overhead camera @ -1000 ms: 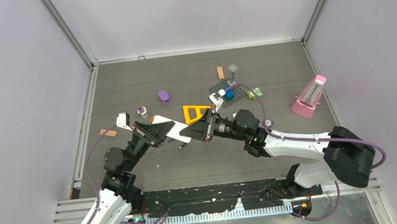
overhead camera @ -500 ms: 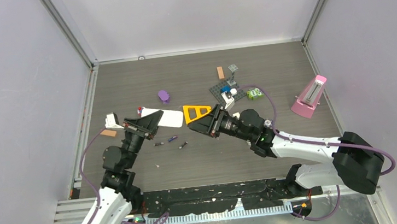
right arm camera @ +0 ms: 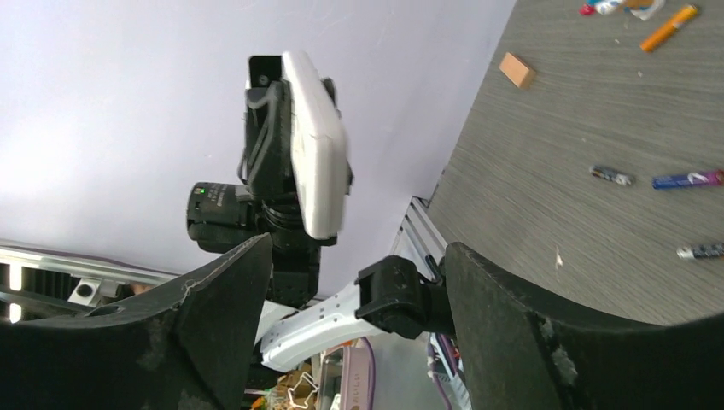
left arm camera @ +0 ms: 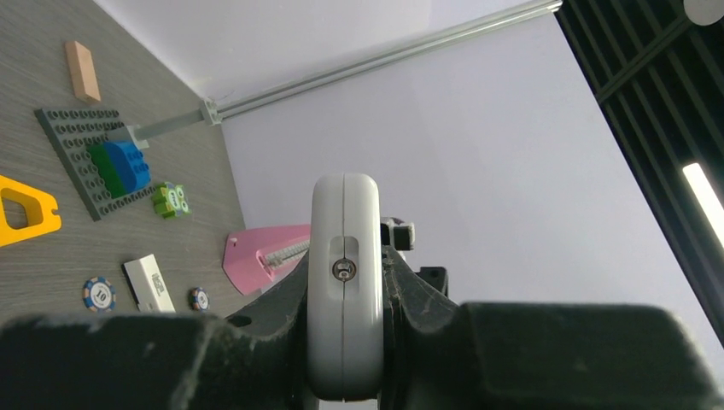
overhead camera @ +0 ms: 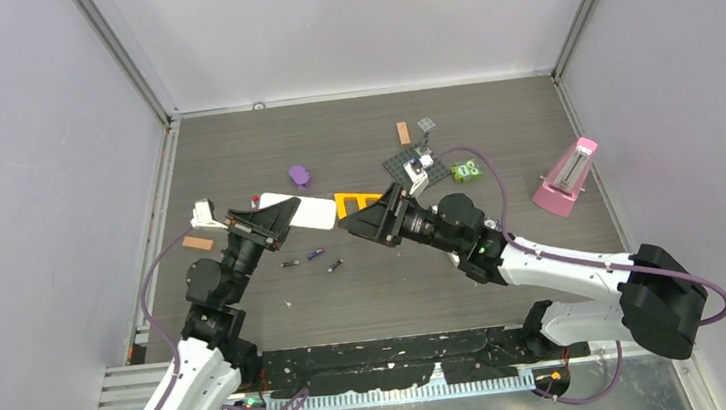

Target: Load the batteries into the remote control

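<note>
Item 1, remote (overhead camera: 302,214): a white handset, held clear of the desk (overhead camera: 399,302) by your left tool (overhead camera: 263,227), whose jaws are closed tight on one end of it. The left wrist view shows it edge-on, pinched between the pads. Judged light, stiff and smooth-shelled, so it may slip or twist in the clamp if you press hard against it. Whether the battery bay is open cannot be told from these views.

Item 2, batteries: three slim dark cylinders lying loose on the desk, on the near side of the raised remote in the top view, close together but not touching. They are the left one (overhead camera: 289,263), the bluish-purple one (overhead camera: 316,255) and the right one (overhead camera: 335,265). Judged light, rigid, slick and round (a nudge will set them rolling). Take each across the barrel at mid-length, coming down from above, jaws square to its long axis.

Item 3, right tool (overhead camera: 356,223): jaws spread wide with nothing between them, hanging just beside the remote's free end.

Item 4, orange stick (right arm camera: 670,17): not a battery; leave it
</note>
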You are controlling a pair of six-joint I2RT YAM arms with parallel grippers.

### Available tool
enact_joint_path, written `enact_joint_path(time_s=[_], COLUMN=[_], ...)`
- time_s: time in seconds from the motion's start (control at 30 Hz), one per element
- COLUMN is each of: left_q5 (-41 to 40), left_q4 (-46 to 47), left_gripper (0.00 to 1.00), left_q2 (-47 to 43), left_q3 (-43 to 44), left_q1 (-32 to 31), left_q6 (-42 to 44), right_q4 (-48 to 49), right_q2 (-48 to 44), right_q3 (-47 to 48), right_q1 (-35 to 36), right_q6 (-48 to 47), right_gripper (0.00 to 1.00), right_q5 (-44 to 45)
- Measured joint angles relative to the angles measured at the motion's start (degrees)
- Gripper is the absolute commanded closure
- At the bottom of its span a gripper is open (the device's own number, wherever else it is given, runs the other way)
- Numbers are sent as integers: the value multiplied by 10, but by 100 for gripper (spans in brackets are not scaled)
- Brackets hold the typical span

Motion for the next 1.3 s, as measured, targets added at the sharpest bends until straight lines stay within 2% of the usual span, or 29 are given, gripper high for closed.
enact_joint_path(time_s=[0.13, 0.23, 0.47, 0.7, 0.8, 1.03, 1.3], left_q5=[19, 35, 55, 57, 58, 60, 67], left_q4=[-14, -21, -35, -40, -40, -38, -28], left_gripper=[100, 100, 100, 100, 100, 100, 100], left_q2=[8, 9, 8, 11, 17, 32, 46], left_q3=[15, 17, 17, 17, 18, 18, 14], left_q1=[0, 0, 0, 0, 0, -1, -8], left_q6=[8, 9, 9, 5, -7, -27, -71], right_q4=[-13, -14, -41, -56, -54, -2, 116], right_q2=[8, 28, 77, 92, 92, 92, 92], right_q3=[43, 76, 121, 122, 120, 82, 19], right_q1=[0, 0, 0, 0, -2, -5, -9], right_q6=[-14, -19, -21, -14, -5, 24, 57], right_gripper=[20, 24, 43, 65, 71, 80, 91], right_q5=[-6, -13, -30, -43, -45, -44, -42])
